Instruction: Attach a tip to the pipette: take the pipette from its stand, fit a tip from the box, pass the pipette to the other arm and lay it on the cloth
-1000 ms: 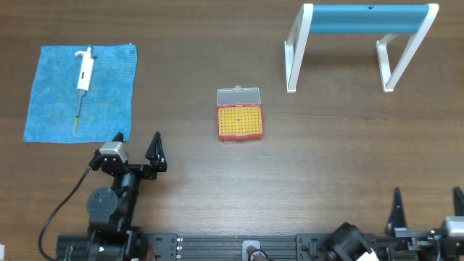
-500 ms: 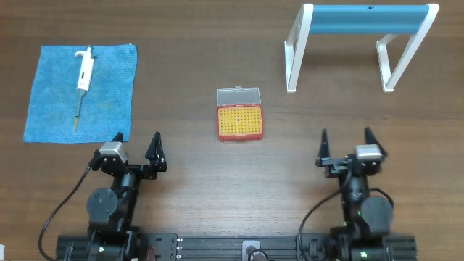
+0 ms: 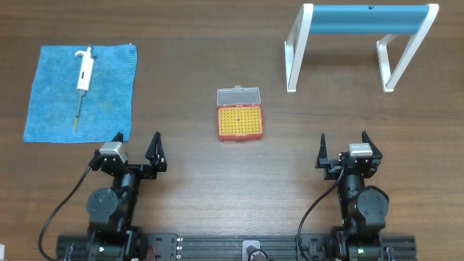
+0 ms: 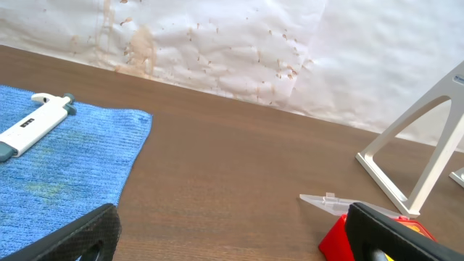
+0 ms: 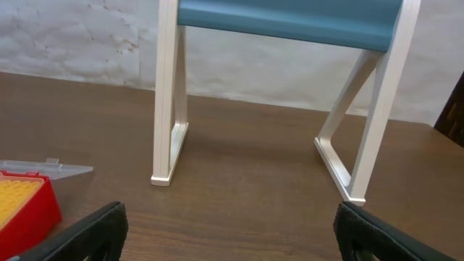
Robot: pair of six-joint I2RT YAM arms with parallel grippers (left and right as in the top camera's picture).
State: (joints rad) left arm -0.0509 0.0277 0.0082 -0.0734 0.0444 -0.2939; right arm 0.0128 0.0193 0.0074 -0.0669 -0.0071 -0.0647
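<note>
A white pipette (image 3: 84, 72) with a yellow tip lies on the blue cloth (image 3: 109, 94) at the far left; its head (image 4: 32, 125) also appears in the left wrist view on the cloth (image 4: 72, 159). The red tip box (image 3: 240, 122) with its clear lid open sits at the table's middle, filled with yellow tips. The white and blue stand (image 3: 362, 32) at the far right holds nothing. My left gripper (image 3: 136, 148) stands open near the front edge, below the cloth. My right gripper (image 3: 344, 148) stands open near the front edge, below the stand (image 5: 290, 29).
The brown table (image 3: 217, 188) is bare between the grippers and the box. A pale wall (image 4: 217, 43) runs behind the table's far edge. Black cables (image 3: 65, 210) trail from both arm bases.
The right arm has swung up from the bottom right corner into a raised pose, then shifted slightly left. The left arm, pipette and box have not moved.
</note>
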